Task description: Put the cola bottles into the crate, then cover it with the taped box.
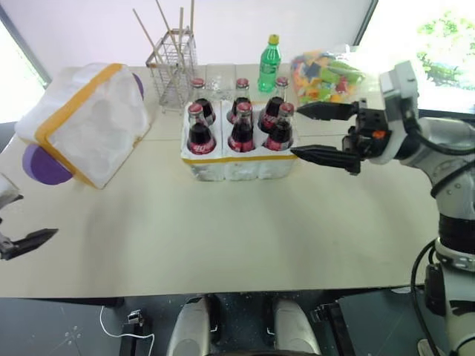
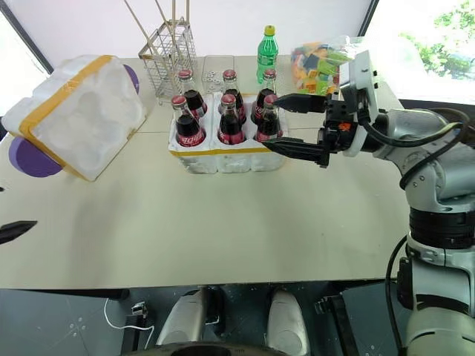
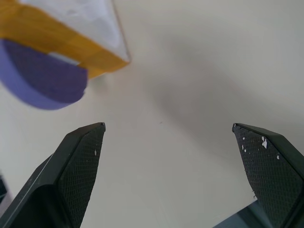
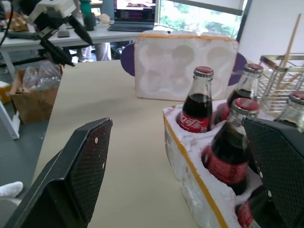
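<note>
I see six cola bottles (image 1: pixel 241 126) seated in the crate (image 1: pixel 237 162), with the taped box (image 1: pixel 93 122) lying well apart on the table (image 1: pixel 223 230). Right gripper (image 1: pixel 315 132), fingers wide, hovers beside the crate; left gripper (image 3: pixel 168 142) is spread wide, empty, near the box.

Right tool (image 1: pixel 320 133): two long, tapered black fingers (image 1: pixel 326 111) with a fine cross-hatched grip texture on the inner faces. Behind them sits a black mount carrying a small orange mark, topped by a pale grey block-shaped housing. The right arm (image 1: pixel 445 159) is built of rounded silver-grey shells with black joints; black cables loop along it. Left tool (image 3: pixel 168 156): identical black textured fingers, flecked with small white specks.
</note>
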